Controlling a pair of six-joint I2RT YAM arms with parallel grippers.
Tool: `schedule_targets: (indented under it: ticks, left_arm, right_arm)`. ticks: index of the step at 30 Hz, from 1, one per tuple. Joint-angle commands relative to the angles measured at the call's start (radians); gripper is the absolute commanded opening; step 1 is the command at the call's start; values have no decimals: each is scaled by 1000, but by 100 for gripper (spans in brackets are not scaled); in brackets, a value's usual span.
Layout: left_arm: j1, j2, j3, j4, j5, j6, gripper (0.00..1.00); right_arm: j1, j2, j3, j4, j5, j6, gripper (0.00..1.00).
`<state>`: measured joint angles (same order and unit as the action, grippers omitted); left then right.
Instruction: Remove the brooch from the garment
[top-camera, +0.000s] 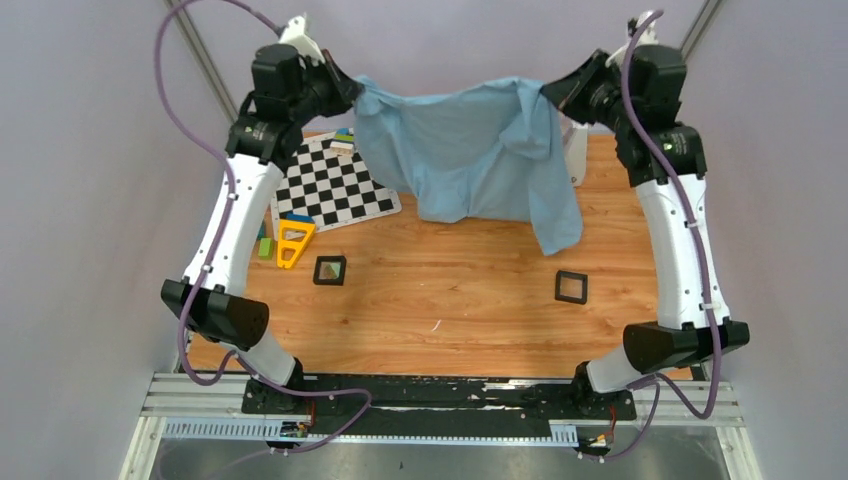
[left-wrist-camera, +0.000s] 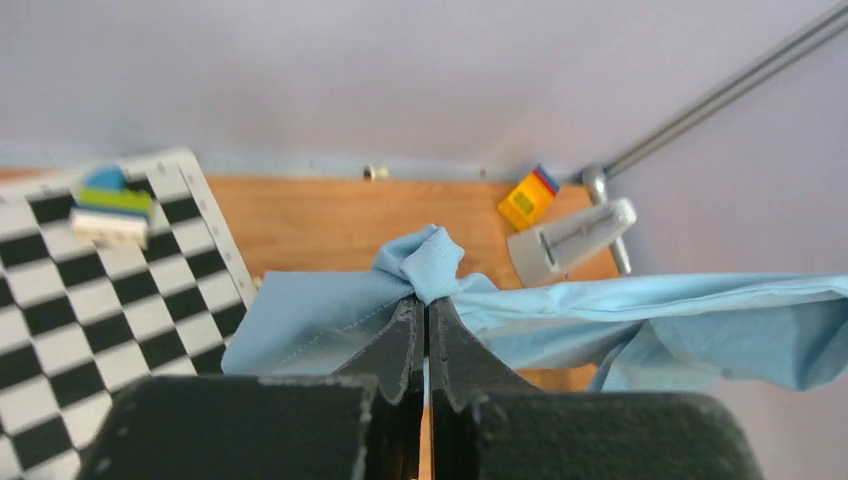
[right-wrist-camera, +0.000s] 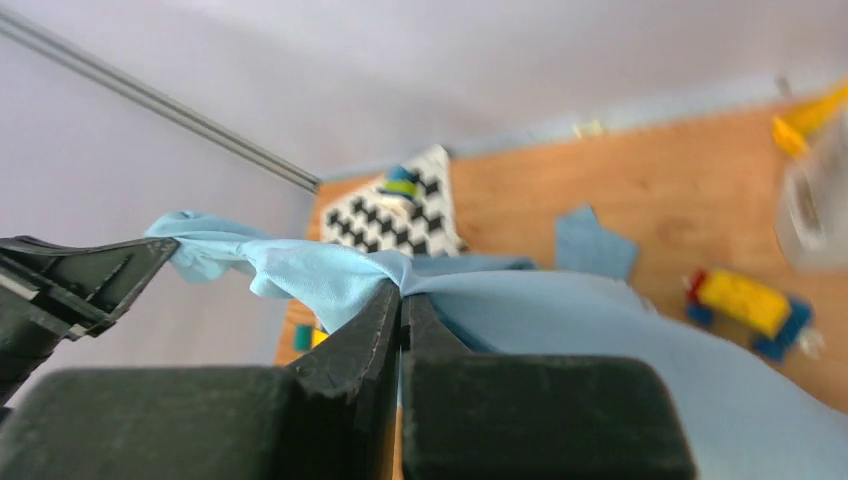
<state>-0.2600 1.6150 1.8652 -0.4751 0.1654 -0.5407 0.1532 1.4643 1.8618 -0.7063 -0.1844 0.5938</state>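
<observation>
A light blue garment (top-camera: 470, 150) hangs in the air above the far half of a wooden table (top-camera: 450, 320), stretched like a banner between two robot arms. The brooch cannot be found in any view. No small orange-red piece shows on the cloth, and the side facing the overhead camera is plain blue with no lettering. The brooch is probably on the far face or lost in a fold.

The left pincer (top-camera: 350, 95) is clamped on a bunched upper corner of the cloth. Its wrist view shows the jaws pressed together with a knot of fabric pushing out above them. The right pincer (top-camera: 548, 92) grips the opposite upper edge in the same way, jaws closed on a pinch of cloth. A long flap trails down below it toward the table.

Holding the shirt raised and spread looks like a way to open it out so the brooch can be located. With both pincers occupied, one would have to let go before it could pluck anything off.

On the table below lie a checkerboard mat (top-camera: 335, 185) at left, an orange triangular frame (top-camera: 293, 243) just in front of it, and two small black square frames (top-camera: 330, 270), one toward each side. A yellow, red and blue toy block stack (left-wrist-camera: 530, 197) sits near the far edge.
</observation>
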Motion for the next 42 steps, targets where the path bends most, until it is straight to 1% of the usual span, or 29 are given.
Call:
schedule_targets:
  ticks: [1,2,3,5,8,9,10,11,12,13,14,15,17,19,21,25,26,27,28,31,32,33,34,35,36,37,38,39,42]
  left_arm:
    - [16,-18,252,-190,-47,110,0]
    - [16,-52,273,-198,-55,126,0]
    - [16,-73,256,-211,-67,131,0]
    - [16,-154,206,-219,-56,138,0]
    - [11,-313,-27,-219,-7,119,0]
    - [8,-346,-153,-213,19,113,0]
    - [-8,-414,-216,-211,26,105,0]
    - [-21,-443,-343,-202,35,104,0]
    - [-54,-497,-404,-199,41,102,0]
    - [-74,-518,-519,-194,50,102,0]
    - [-122,-548,-569,-194,66,105,0]
    - [-147,-557,-655,-206,69,106,0]
    - [-220,-571,-753,-239,59,99,0]
    - [-294,-585,-836,-255,34,76,0]
    - [-391,-602,-916,-250,11,45,0]
    - [-504,-601,-1021,-249,-25,-19,0]
    - [-518,-598,-1033,-243,-23,-27,0]
    - [-540,-595,-1055,-240,-17,-40,0]
    - [-549,-595,-1076,-230,3,-43,0]
    - [-592,-607,-1106,-211,46,-45,0]
    - [-602,-609,-1112,-203,73,-44,3]
    - [-619,-606,-1112,-199,91,-41,8]
    - [-625,-602,-1099,-200,119,-35,24]
    - [-635,-591,-1089,-206,127,-21,45]
    - [-638,-587,-1063,-225,122,-5,58]
    - [-639,-583,-1048,-248,86,2,75]
    - [-639,-584,-1015,-259,59,12,79]
    - [-639,-588,-1000,-280,-2,16,84]
    - [-606,-580,-896,-324,-125,51,88]
  right_arm:
    - [-7,61,313,-109,-157,-75,0]
    - [-7,46,301,-115,-169,-76,0]
    - [-6,14,256,-110,-181,-75,0]
    - [-6,-78,93,-65,-214,-65,0]
    - [-6,-256,-236,16,-226,-24,0]
    - [-7,-313,-346,32,-222,-7,0]
    - [-6,-366,-443,51,-216,13,0]
    - [-5,-418,-548,71,-209,30,0]
    - [-6,-465,-638,87,-203,50,0]
    - [-6,-504,-731,102,-200,70,0]
    - [-5,-538,-819,118,-208,83,0]
    - [-5,-576,-920,135,-224,93,0]
    - [-4,-613,-1042,149,-240,96,0]
    - [-4,-636,-1131,149,-227,86,0]
    - [-6,-652,-1192,140,-168,94,0]
    - [-6,-669,-1254,129,-63,127,6]
    - [-5,-667,-1261,134,-55,128,6]
    - [-6,-664,-1266,143,-57,123,8]
    - [-5,-657,-1266,151,-66,111,12]
    - [-4,-627,-1246,168,-134,40,21]
    - [-4,-617,-1237,173,-180,10,26]
    - [8,-608,-1226,175,-193,-12,34]
    - [33,-602,-1203,169,-171,-16,45]
    - [69,-601,-1188,167,-135,-20,57]
    - [116,-601,-1171,167,-87,-24,68]
    - [159,-594,-1151,166,-36,-23,75]
    - [210,-580,-1132,168,0,-23,77]
    - [231,-559,-1111,167,28,-21,77]
    - [326,-467,-1049,175,114,-13,77]
